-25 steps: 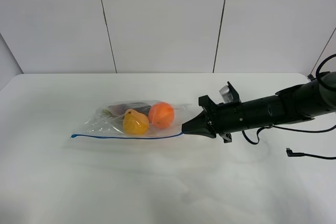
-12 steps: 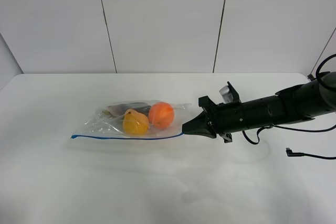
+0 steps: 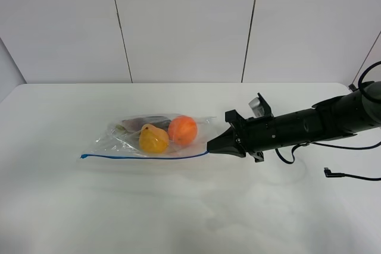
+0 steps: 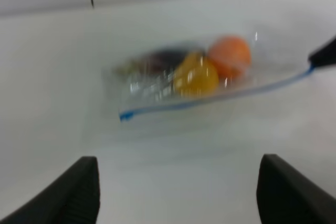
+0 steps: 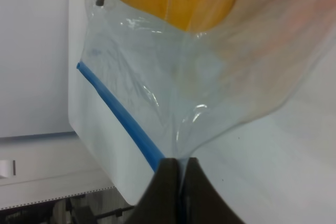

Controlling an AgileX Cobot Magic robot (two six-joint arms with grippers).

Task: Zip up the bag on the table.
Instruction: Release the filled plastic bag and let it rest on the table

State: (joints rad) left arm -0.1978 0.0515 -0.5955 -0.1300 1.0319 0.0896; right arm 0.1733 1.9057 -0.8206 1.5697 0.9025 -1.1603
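The clear bag (image 3: 128,138) lies on the white table (image 3: 178,218), with its blue seal strip (image 3: 143,157) along the near edge. An orange fruit (image 3: 183,129) and a yellow fruit (image 3: 153,140) show through it. My right gripper (image 3: 209,147) is shut on the bag's right end at the seal strip, and the right wrist view shows its fingertips (image 5: 169,190) pinching the blue strip (image 5: 121,116). My left gripper (image 4: 178,198) is open and empty, some way short of the bag (image 4: 152,80), with its fingers (image 4: 79,192) spread wide. It is out of the exterior high view.
A black cable with a plug (image 3: 342,175) lies on the table at the right, under the right arm (image 3: 309,124). White wall panels stand behind the table's far edge. Bare tabletop lies in front of and left of the bag.
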